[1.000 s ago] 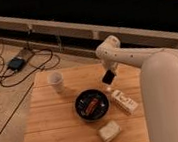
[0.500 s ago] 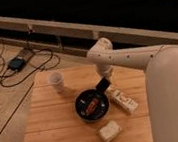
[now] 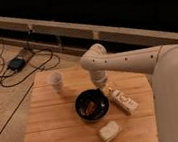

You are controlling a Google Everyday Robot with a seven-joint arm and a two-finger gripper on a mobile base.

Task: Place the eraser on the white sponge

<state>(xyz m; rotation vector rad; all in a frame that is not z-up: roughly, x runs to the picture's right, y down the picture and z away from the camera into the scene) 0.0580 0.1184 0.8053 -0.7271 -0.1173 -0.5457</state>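
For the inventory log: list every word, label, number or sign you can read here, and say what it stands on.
No text here can be read.
White carton: dark print on its top, too blurred to read.
Cup, black bowl, white sponge: no text visible.
Gripper, jaws shut, well above the table between the bowl's rim and the carton's far end: no marking visible.

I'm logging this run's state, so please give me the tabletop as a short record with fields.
gripper: shut, raised by the far right rim of the black bowl
eraser: cannot be made out
white sponge: in front of the bowl, nothing on it
black bowl: centre, brownish item inside
carton: right of the bowl
cup: back left
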